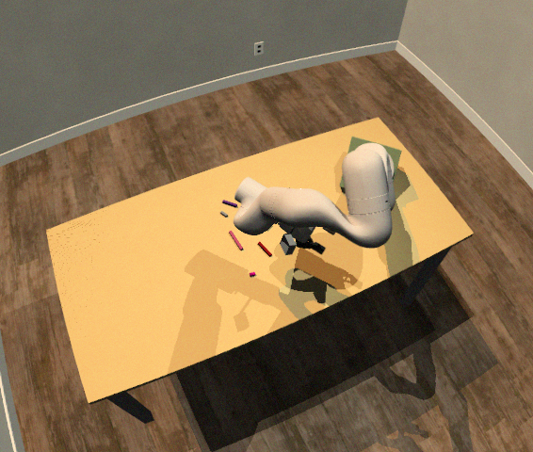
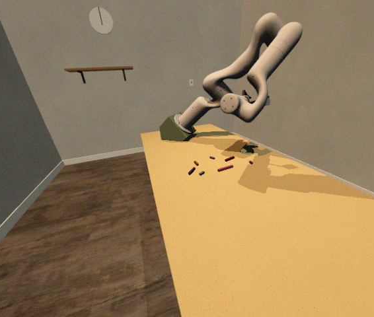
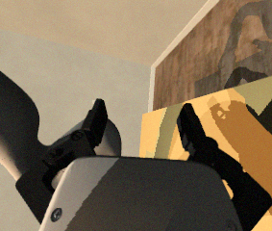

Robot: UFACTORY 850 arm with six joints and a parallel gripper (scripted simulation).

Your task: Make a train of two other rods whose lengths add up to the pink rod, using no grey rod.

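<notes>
Looking down from the top view, you find the gripper (image 1: 300, 243) hanging high over the table (image 1: 111, 292), fingers spread wide and grasping nothing. The wrist camera points sideways at wall and table edge, so no rod shows between the jaws.

Pink is nine, so with grey barred you want red plus magenta. The red rod (image 1: 264, 249) lies just beside the gripper toward the table's far-left end, its long axis slanting diagonally. The magenta rod (image 1: 252, 274) sits nearer the front edge, apart from the red one. The pink rod (image 1: 235, 240) lies beside the red one, roughly parallel to it. You will likely need to drop and turn the wrist so the fingers straddle a rod across its width.

The arm hides the orange rod (image 2: 195, 162) and one grey rod (image 2: 211, 157) from above; the exterior view shows both. The purple rod (image 1: 229, 202) and second grey rod (image 1: 223, 214) lie further off.
</notes>
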